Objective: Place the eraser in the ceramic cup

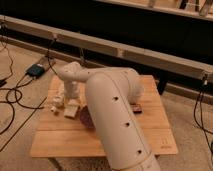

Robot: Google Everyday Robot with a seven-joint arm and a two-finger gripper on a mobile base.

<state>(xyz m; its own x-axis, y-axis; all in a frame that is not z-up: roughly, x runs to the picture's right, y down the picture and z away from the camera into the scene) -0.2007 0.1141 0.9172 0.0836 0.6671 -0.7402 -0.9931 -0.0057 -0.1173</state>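
Observation:
My gripper (70,98) points down over the left part of the wooden table (150,136), at the end of the big white arm that crosses the middle of the camera view. Right below it lies the eraser (73,111), a pale beige block; whether the gripper touches it I cannot make out. A small white shape just to the left looks like the ceramic cup (59,103), beside the gripper.
A dark purple bowl (86,118) sits right of the eraser, half hidden by the arm. A dark flat bar (137,108) lies at the table's right. Black cables (15,100) and a dark box (36,70) are on the floor at left.

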